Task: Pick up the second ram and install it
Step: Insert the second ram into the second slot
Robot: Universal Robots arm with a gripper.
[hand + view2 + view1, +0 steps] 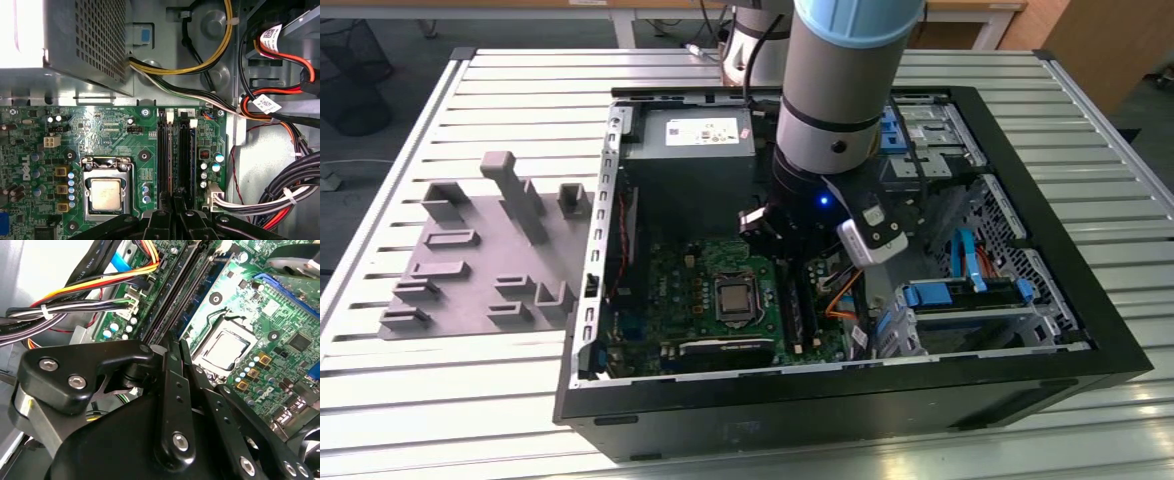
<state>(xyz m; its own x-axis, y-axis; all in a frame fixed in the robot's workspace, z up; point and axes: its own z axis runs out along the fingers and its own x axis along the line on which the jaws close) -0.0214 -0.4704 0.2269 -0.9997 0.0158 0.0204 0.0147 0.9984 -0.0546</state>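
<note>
My gripper (pixel 175 346) is down inside the open computer case, over the memory slots (pixel 177 155) beside the silver processor (pixel 106 194). Its two black fingers (pixel 169 390) are pressed together at the tips. The second ram (pixel 175 165) is a thin dark strip seen edge-on, running along the slots and straight into the fingertips, which are shut on its top edge. In the exterior view the gripper (pixel 781 252) hangs just above the green motherboard (pixel 707 270), close to the slots (pixel 797 305).
Bundles of coloured cables (pixel 265 120) and a perforated power supply box (pixel 85 40) crowd around the slots. The case walls (pixel 600 250) enclose the work area. A grey slotted fixture (pixel 480 260) lies on the slatted table at the exterior view's left.
</note>
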